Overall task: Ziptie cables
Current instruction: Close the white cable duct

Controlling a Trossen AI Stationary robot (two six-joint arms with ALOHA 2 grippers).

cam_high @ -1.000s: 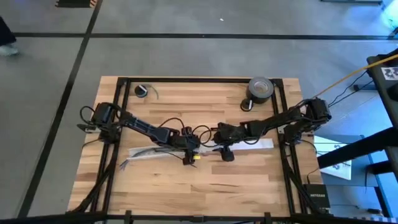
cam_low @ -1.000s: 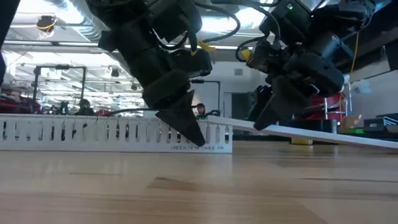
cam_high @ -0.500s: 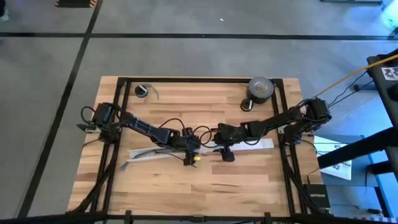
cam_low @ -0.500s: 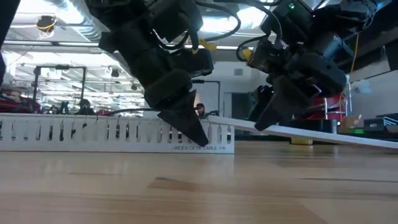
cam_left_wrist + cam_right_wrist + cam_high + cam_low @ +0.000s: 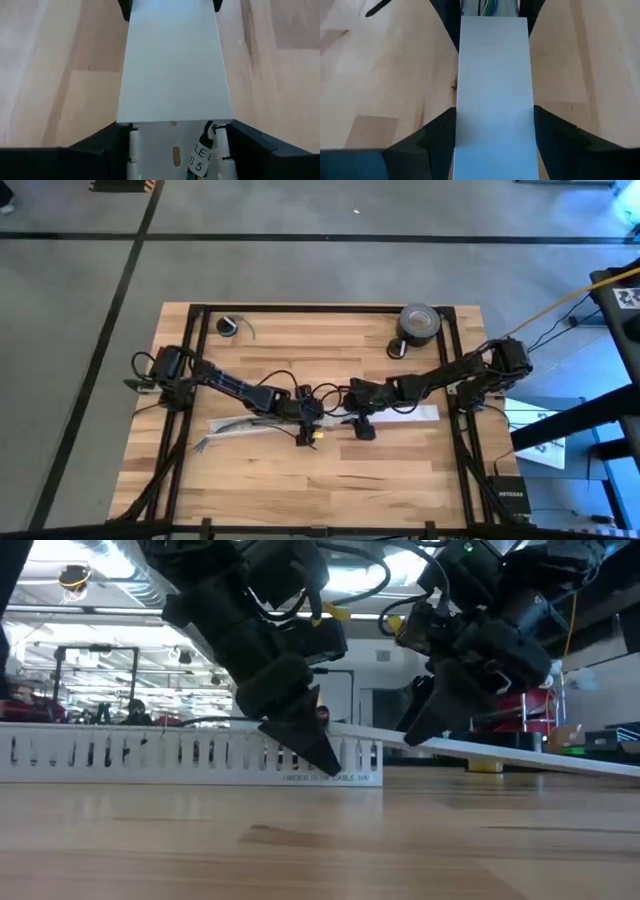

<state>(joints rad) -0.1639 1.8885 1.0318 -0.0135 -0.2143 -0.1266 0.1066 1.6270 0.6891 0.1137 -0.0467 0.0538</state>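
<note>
A long white slotted duct lies on the table's left half. The grey-green cables splay out of its left end, and a labelled one lies inside it. A flat white cover strip runs from the duct's right end toward the right. My left gripper is shut on the duct's right end. My right gripper, just to its right, is shut on the strip. I cannot make out the ziptie. My left gripper pinches the slotted duct's two side walls at its right end, one finger on each. The fingers slant down from the left and lie along the duct. The duct rests on the table. My right gripper pinches the flat cover strip by its two long edges, near the end next to the duct. Its fingers slant down from the right and lie along the strip. That end is held off the table, and the strip slopes down toward the right.
A grey tape roll stands at the far right and a small black roll at the far left. A black frame borders the tabletop. Bare wood lies toward the near edge.
My left gripper has moved slightly toward the table's right edge, and the slotted duct has slid a little that way along the table with it. My right gripper keeps the cover strip in place.
</note>
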